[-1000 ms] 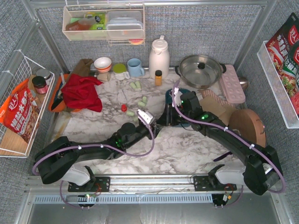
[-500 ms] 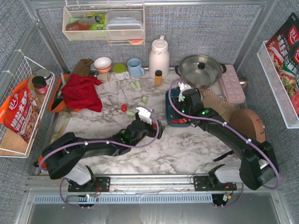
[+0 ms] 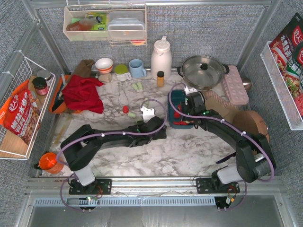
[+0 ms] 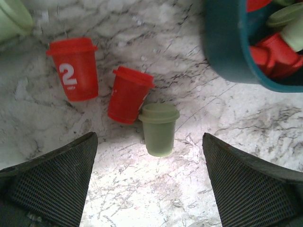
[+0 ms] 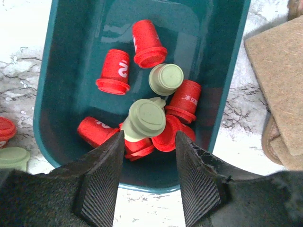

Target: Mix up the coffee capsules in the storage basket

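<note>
**Top external.** Storage basket point(image 3: 174, 107) lies at about 1 o'clock from the table's centre. Its long axis runs roughly 12–6. The right gripper point(image 3: 187, 108) is over it, and jaw state is not readable from here. The left gripper point(image 3: 160, 126) is low at the basket's 7 o'clock corner. A few loose coffee capsules point(image 3: 132, 115) lie on the marble at 9–11 o'clock of the basket.

**Left wrist.** Jaws are spread wide and hold nothing. Three capsules lie on their sides ahead of the fingers point(image 4: 57, 179).
- The red capsule marked "2" point(image 4: 75, 71) has its axis 12–6, rim toward 12.
- The second red capsule point(image 4: 127, 96) is tilted, rim toward 1.
- The green capsule point(image 4: 158, 130) has its rim toward 12 and base toward 6. Its rim touches the second red capsule, and it is clear of both fingers.

The basket corner shows at 1–2 o'clock.

**Right wrist.** Jaws are parted over the basket's near end.
- An end-on green capsule point(image 5: 144, 119) sits between the fingertips point(image 5: 113, 156), with a gap showing on its 3 o'clock side.
- Another green point(image 5: 165, 79) is also end-on.
- The farthest red point(image 5: 147, 42) has its rim toward 5.
- The red beside it point(image 5: 115, 71) has its rim toward 6.
- More reds are heaped at the near end.
</note>
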{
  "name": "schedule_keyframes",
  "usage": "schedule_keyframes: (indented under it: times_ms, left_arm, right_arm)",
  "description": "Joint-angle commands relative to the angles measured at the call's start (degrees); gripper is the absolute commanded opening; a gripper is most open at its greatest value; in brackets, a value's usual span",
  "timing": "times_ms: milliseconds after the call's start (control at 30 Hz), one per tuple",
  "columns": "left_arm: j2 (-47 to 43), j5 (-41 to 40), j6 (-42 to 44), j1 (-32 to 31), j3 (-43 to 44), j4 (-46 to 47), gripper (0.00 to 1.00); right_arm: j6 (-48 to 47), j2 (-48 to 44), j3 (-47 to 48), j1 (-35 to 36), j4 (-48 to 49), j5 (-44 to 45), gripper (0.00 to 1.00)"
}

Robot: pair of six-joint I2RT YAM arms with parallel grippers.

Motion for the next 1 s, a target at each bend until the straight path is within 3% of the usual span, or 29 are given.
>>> schedule_keyframes:
  times_ms: [0,100,200,367,500,633,800,967]
  left_arm:
    - [3.1,1.5,-9.6,-0.4,3.6,-10.4,0.99]
    - [4.9,-0.2,-10.9,-0.9,5.9,-13.1,0.98]
    - [6.2,-2.2,-10.2,-1.7,7.8,-14.5,0.79]
    - [9.1,-4.0,-8.8,-2.0,10.3,-16.1,0.60]
    - [11.0,-6.3,-8.1,-2.2,12.4,-18.7,0.57]
    - [10.9,-7.7,-5.9,-2.3,12.7,-19.1,0.47]
    - [6.6,-6.1,1.5,-2.9,9.0,-11.2,0.27]
    - [-0.9,-2.1,14.1,-4.4,2.6,3.8,0.23]
  right_arm:
    - [-1.2,-1.5,-0.8,-0.3,2.4,1.5,0.52]
    - [-1.2,-3.1,-1.5,-0.5,2.4,1.6,0.52]
    - [-0.6,-4.4,-2.2,-0.8,2.8,0.7,0.53]
    - [0.0,-5.6,-2.5,-1.0,2.8,-0.8,0.53]
    - [0.4,-5.8,-2.6,-1.2,2.8,-2.1,0.53]
    - [0.6,-5.7,-2.3,-1.4,2.4,-2.7,0.53]
    - [1.1,-6.5,-2.4,-1.4,2.2,-3.7,0.53]
    - [2.6,-7.8,-1.8,-1.5,0.6,-6.5,0.54]
